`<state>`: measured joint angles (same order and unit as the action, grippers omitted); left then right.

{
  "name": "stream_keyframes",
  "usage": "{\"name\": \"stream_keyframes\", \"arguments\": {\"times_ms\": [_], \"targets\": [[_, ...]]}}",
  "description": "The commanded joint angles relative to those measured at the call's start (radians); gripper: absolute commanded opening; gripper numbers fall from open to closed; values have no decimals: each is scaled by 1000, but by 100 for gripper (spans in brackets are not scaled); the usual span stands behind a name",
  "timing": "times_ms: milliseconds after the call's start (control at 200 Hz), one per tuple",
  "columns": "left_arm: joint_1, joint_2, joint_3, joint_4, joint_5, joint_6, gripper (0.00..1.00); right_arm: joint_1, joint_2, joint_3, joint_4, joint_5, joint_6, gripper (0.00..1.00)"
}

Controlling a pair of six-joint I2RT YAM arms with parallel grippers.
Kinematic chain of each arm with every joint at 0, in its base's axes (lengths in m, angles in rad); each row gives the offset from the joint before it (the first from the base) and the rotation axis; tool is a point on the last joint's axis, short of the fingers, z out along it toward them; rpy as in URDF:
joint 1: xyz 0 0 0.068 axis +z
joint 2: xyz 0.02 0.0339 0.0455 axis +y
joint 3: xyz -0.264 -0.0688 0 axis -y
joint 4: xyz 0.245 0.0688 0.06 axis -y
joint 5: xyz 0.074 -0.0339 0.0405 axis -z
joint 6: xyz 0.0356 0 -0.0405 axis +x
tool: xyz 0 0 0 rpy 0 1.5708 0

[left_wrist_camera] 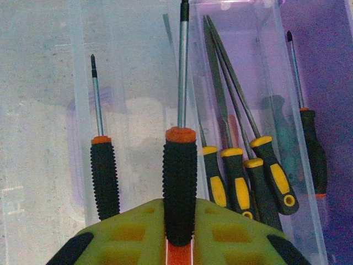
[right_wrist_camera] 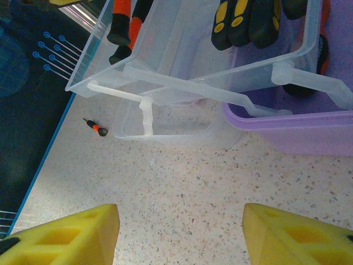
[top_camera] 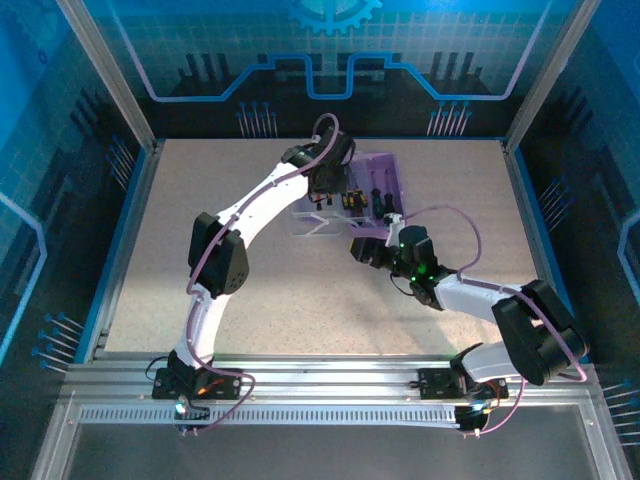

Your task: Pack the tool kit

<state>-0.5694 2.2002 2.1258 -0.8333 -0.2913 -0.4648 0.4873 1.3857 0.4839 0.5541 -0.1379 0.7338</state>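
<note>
Left hand: the left hand (left_wrist_camera: 180,243) was closed narrow on a slim screwdriver with a black ribbed handle and an orange collar (left_wrist_camera: 180,185). The butt of the handle sat between its yellow-green fingers (left_wrist_camera: 231,232), and the steel shaft pointed away from the wrist.
Beside the held tool: a second black-handled screwdriver with an orange collar (left_wrist_camera: 105,176) lay just to its left and parallel, inside the clear plastic half of the case (left_wrist_camera: 138,72).
Next along: several slim tools with yellow-and-black handles (left_wrist_camera: 242,182) lay bunched to the right, touching one another, their shafts crossing toward the far end.
Purple side: a translucent purple plastic base (left_wrist_camera: 333,99) lay beyond the clear wall, with a dark-handled screwdriver with orange ends (left_wrist_camera: 313,149) in it. A greenish handle (left_wrist_camera: 280,132) showed dimly through the wall.
Tool kit: the opened case stood at the far middle of the speckled beige worktop (right_wrist_camera: 220,182), with the clear half toward the left arm and the purple base on the right.
Right hand: the right hand (right_wrist_camera: 179,234) hung wide with nothing between its yellow fingers (right_wrist_camera: 83,232). It was above bare worktop, on the near side of the case's clear handle bar (right_wrist_camera: 165,88).
Loose piece: a small dark tool with an orange band (right_wrist_camera: 96,128) lay on the worktop apart from the case, near the blue edge strip (right_wrist_camera: 49,149).
</note>
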Motion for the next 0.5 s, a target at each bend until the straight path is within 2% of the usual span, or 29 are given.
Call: {"name": "stream_keyframes", "arguments": {"times_ms": [0, 495], "targets": [[10, 17, 18, -29, -1, -3, 19, -18, -17, -10, 10, 6, 10, 62], [21, 35, 3, -53, 27, -38, 22, -18, -13, -9, 3, 11, 13, 62]]}}
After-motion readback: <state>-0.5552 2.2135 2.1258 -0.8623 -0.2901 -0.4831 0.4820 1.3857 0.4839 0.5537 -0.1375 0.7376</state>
